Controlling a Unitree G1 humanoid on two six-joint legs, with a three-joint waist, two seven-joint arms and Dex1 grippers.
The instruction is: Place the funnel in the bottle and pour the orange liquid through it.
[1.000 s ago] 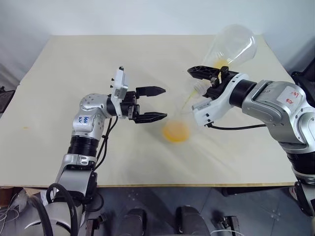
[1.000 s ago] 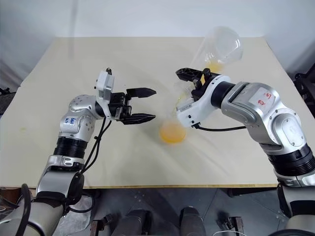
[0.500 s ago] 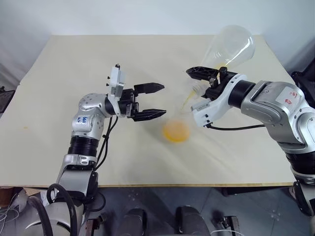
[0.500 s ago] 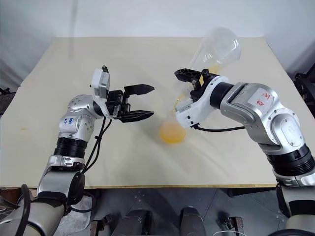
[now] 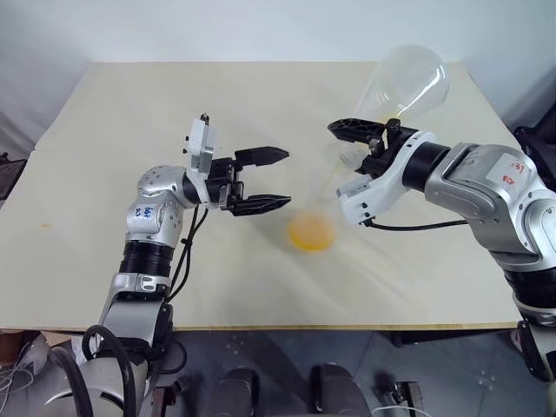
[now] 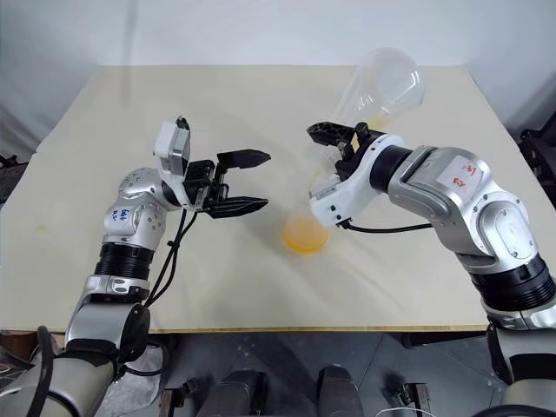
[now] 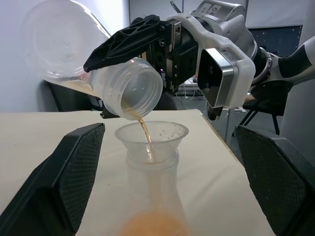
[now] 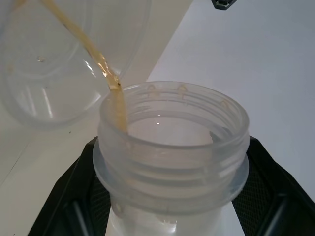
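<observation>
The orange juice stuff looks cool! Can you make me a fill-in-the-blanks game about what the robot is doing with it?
1. The right gripper tips the conical flask so the orange liquid runs out in a thin ____.
2. The stream falls into the funnel, which sits in the mouth of the ____.
3. The left gripper is ____ and holds nothing.

Missing words: stream; bottle; open

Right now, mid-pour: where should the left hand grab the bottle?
Grip the bottle at its straight neck, below the funnel, coming level from the robot's left, where the open left hand faces it. The base flares; the tilted flask blocks the top.
</observation>
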